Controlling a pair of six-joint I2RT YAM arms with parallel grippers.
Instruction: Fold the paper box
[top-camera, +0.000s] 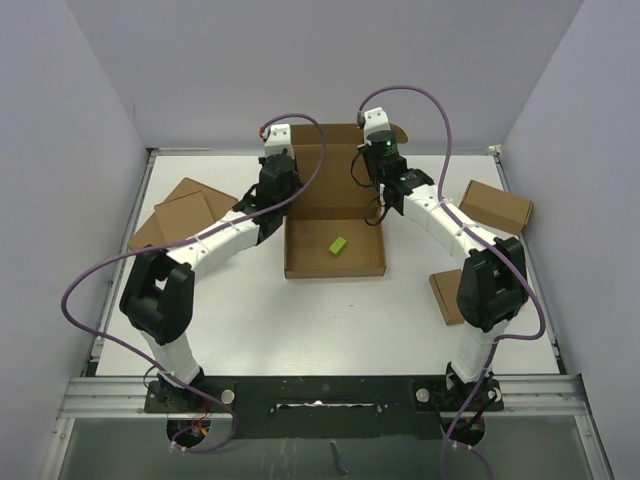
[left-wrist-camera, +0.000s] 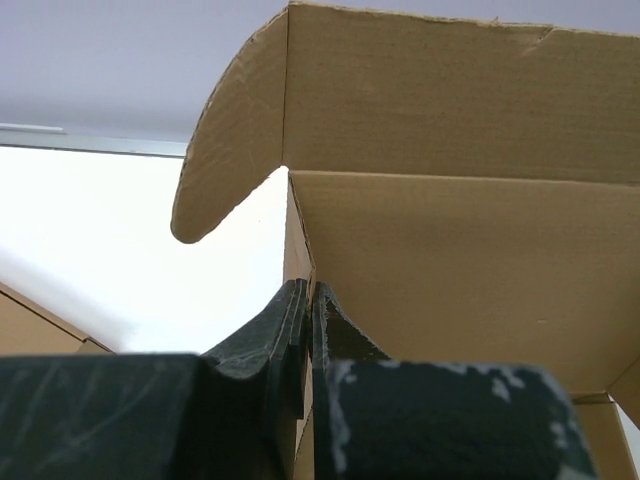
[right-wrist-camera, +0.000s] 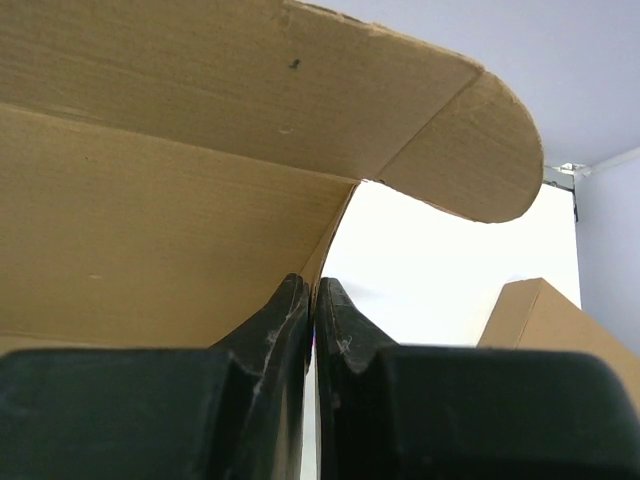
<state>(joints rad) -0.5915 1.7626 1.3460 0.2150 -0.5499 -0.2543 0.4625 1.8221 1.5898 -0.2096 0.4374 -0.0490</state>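
Beside the paper box (top-camera: 345, 190), stretched far forward, left claw (left-wrist-camera: 308, 300) and right claw (right-wrist-camera: 312, 290) pinch its side walls.

The paper box (top-camera: 325, 185) is matt brown corrug. cardboard w/ fluted cut edges. Black fingers (left-wrist-camera: 265, 345) look matt, scuffed (whitish scratches); tabletop (top-camera: 250, 310) white, smooth.

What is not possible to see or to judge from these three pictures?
1. Right wrist view: whether the right gripper pinches cardboard; its shut fingers hide the contact.
2. Left wrist view: the paper box floor, hidden behind the left gripper.
3. Top view: both grippers' fingertips, covered by the wrists; a flat brown box, half under the right arm.
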